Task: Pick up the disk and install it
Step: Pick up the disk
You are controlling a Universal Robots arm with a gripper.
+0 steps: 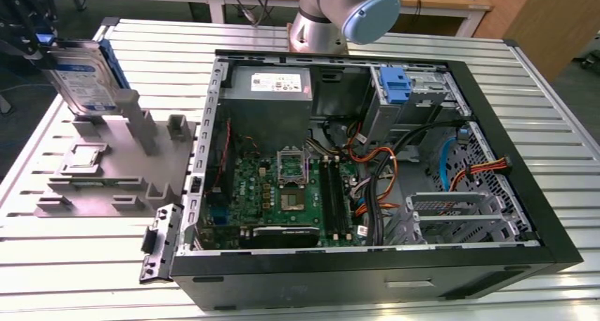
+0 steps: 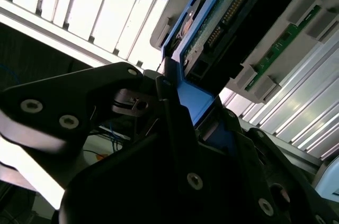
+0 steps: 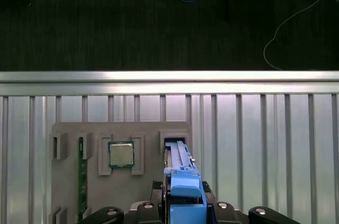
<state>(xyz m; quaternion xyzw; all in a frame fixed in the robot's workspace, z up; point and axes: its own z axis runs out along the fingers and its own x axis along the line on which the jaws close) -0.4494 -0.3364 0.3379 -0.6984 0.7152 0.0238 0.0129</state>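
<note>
The disk [image 1: 83, 79] is a silver-grey hard drive with a white-and-blue label in a blue carrier. It stands tilted on edge at the exterior view's far left, over the grey fixture [image 1: 94, 187]. My gripper [image 1: 45, 48] holds its upper end, black fingers [image 2: 106, 91] clamped on the blue carrier. In the second wrist view the disk [image 2: 233, 17] shows its circuit-board side. In the first wrist view the disk [image 3: 185, 192] is edge-on, running from my gripper [image 3: 185, 212] down towards a slot of the fixture [image 3: 95, 128]. Whether its lower end sits in that slot I cannot tell.
The open computer case [image 1: 356, 279] lies on the slatted metal table [image 1: 75, 279] with its motherboard [image 1: 281, 187] exposed. It holds a drive bay with a blue latch [image 1: 398, 86], a power supply [image 1: 272, 86] and a grey cage [image 1: 454, 212]. The fixture also carries a processor chip [image 3: 121, 154] and a green memory stick [image 3: 82, 176].
</note>
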